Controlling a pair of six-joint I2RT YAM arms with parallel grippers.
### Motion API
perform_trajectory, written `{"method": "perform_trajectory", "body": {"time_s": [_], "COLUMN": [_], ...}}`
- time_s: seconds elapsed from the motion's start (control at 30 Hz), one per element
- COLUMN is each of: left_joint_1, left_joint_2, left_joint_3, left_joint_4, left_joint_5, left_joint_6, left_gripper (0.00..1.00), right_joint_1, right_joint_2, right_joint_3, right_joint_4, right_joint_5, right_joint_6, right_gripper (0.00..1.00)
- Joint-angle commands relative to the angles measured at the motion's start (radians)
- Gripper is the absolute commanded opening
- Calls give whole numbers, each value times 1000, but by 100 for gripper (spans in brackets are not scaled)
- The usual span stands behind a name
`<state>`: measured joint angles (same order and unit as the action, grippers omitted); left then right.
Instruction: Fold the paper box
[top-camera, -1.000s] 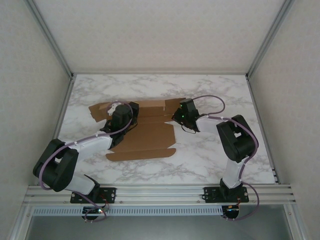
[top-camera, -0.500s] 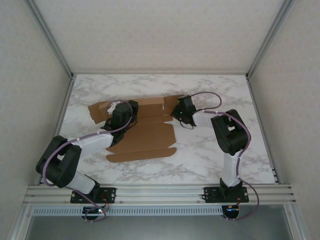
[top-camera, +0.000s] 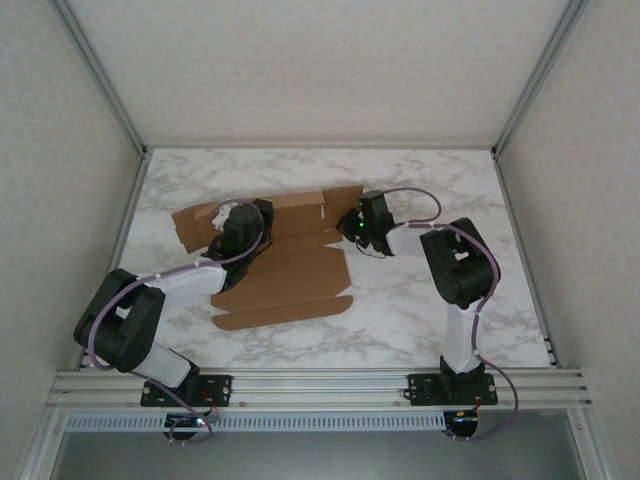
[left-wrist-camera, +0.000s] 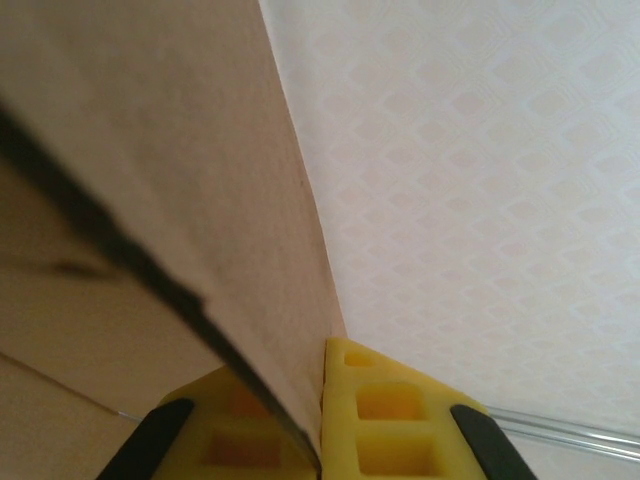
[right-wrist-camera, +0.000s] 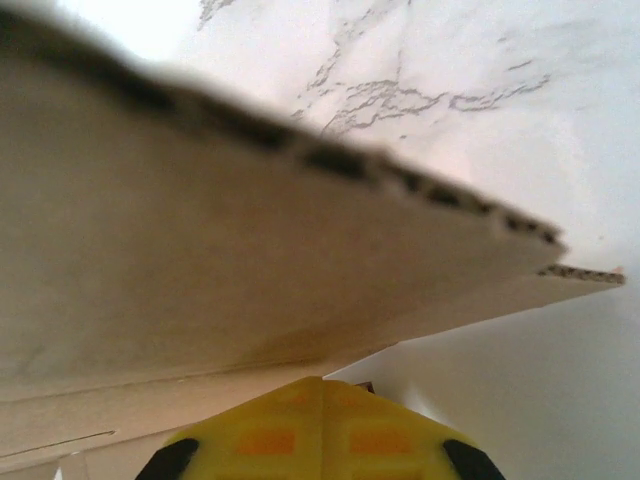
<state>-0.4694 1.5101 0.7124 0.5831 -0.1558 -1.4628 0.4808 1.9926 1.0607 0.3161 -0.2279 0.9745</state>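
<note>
The paper box (top-camera: 290, 280) lies mid-worktop (top-camera: 420, 310), mostly flat. My left tool (left-wrist-camera: 322, 420) pinches its raised flap at 10 o'clock. My right tool (right-wrist-camera: 320, 400), clenched empty, sits against the 2 o'clock flap. I judge most folds not yet done.

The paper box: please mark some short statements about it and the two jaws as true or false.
1. The paper box lies on a marble-patterned table. True.
2. The box is fully folded and closed. False: it is mostly an open sheet, with only its far part raised.
3. The left jaws are closed on a cardboard edge. True.
4. The right jaws stand wide open. False: they are shut, their yellow pads pressed together below a cardboard flap.
5. The near panel of the sheet rests flat on the table. True.
</note>
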Motion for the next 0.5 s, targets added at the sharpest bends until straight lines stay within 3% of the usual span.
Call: {"method": "perform_trajectory", "body": {"time_s": [0.0,0.27,0.47], "left_joint_1": [-28,-29,-31], "left_joint_2": [16,-69,-71], "left_joint_3": [-32,-76,-76], "left_joint_4": [-115,-196,-194], "left_joint_5": [113,-24,-21], "left_joint_6": [-3,-99,-117], "left_gripper": [0,0,0], "right_joint_1": [16,4,12], "right_joint_2": [-32,-140,-104], "right_joint_3": [-73,-208,-280], "right_joint_4": [51,89,217], "right_joint_5": [-64,87,100], "right_joint_6": [32,132,308], "right_gripper": [4,1,0]}}
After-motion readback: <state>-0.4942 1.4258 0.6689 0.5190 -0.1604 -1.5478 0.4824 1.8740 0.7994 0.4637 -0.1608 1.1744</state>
